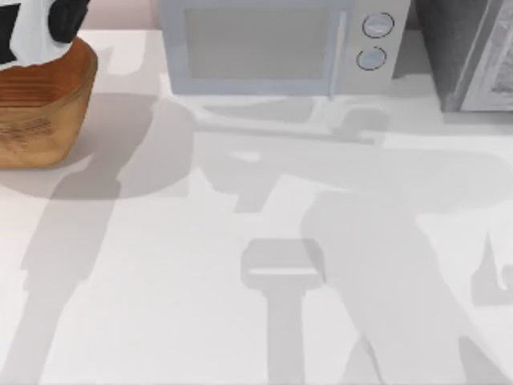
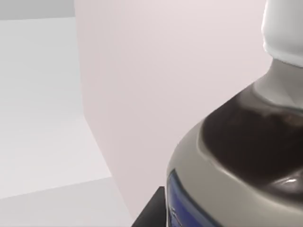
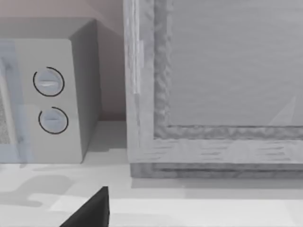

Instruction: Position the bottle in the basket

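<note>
One white-capped bottle (image 2: 246, 156) (dark contents)

My left arm (image 1: 36, 28) looked white and smooth-shelled from above, with a rounded black segment set into it and a black patch at its edge. A flat matte-black, sharp-cornered piece of my right end effector (image 3: 92, 210) showed in the right wrist view.

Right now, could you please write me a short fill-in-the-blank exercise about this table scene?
1. The basket sits at the table's far ____ corner in the top view.
2. The left arm hangs over the ____.
3. The microwave has ____ round knobs.
4. In the left wrist view, the bottle has a ____ cap.

Missing words: left; basket; two; white
</note>
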Available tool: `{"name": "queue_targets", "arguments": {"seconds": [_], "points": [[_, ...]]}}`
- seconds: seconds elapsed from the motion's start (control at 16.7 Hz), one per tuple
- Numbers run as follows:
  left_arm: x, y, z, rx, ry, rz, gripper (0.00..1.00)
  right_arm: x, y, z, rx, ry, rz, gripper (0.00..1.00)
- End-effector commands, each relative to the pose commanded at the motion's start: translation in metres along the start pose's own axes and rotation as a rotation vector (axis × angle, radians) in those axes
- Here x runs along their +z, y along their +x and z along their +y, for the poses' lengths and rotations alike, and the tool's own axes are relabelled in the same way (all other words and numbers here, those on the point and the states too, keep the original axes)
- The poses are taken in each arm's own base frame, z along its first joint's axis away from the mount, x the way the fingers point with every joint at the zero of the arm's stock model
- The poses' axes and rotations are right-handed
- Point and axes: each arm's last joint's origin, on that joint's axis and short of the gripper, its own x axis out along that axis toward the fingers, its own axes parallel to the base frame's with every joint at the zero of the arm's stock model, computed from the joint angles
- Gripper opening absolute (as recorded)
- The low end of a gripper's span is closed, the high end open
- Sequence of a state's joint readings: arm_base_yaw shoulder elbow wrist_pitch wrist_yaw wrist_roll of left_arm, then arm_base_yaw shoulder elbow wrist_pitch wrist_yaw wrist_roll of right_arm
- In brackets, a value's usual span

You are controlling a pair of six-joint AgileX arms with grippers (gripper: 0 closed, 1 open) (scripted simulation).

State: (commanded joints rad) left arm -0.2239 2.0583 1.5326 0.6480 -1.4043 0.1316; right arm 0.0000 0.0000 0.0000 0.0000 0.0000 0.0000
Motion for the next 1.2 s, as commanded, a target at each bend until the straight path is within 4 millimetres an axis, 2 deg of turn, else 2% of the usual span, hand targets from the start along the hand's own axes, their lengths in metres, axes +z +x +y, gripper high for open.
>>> {"name": "queue_targets", "arguments": {"seconds": [0.06,0.84,1.2], "points": [[0.0000,0.0000,0.0000,0.000,0.000,0.000,0.00,0.0000,0.0000,0.0000,0.000,0.000,0.000,1.00],[0.0000,0.0000,0.0000,0.000,0.000,0.000,0.98,0.0000,0.0000,0.0000,0.000,0.000,0.000,1.00],[0.0000,0.0000,0.0000,0.000,0.000,0.000,1.00,0.0000,0.0000,0.0000,0.000,0.000,0.000,1.00]]}}
